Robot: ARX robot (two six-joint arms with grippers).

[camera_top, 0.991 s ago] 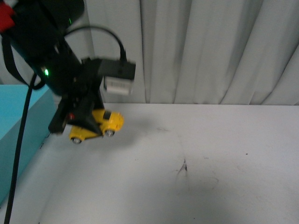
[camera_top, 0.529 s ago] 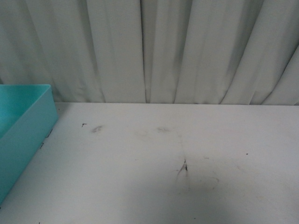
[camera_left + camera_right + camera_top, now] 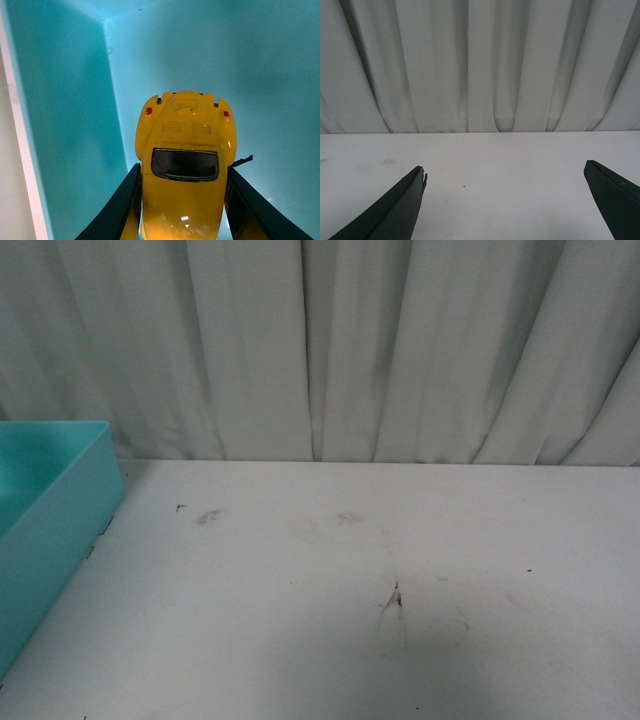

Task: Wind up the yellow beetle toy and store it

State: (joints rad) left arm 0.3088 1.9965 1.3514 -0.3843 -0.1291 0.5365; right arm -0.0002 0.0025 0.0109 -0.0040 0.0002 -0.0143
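The yellow beetle toy (image 3: 185,165) sits clamped in my left gripper (image 3: 184,170), one dark finger (image 3: 117,210) pressed against each flank of its glossy body. Its rounded end with two small red lamps and a dark window points away from my wrist. Around and beneath it is only the inside of the turquoise box (image 3: 65,100): a pale floor and a side wall meeting at a corner. I am holding the toy within the box's opening, but I cannot tell whether its wheels touch the floor.

From my body camera, the box (image 3: 60,510) lies at about 9 o'clock on the white counter (image 3: 300,640), cut off by the frame edge. Neither of my arms shows there. A small dark scuff (image 3: 395,598) marks the counter at roughly 5 o'clock from centre, with fainter smudges toward 10 o'clock.

My right gripper (image 3: 505,169) is spread wide and grasps nothing, above bare counter (image 3: 495,150), facing the pleated white curtain (image 3: 480,65) at 12 o'clock.
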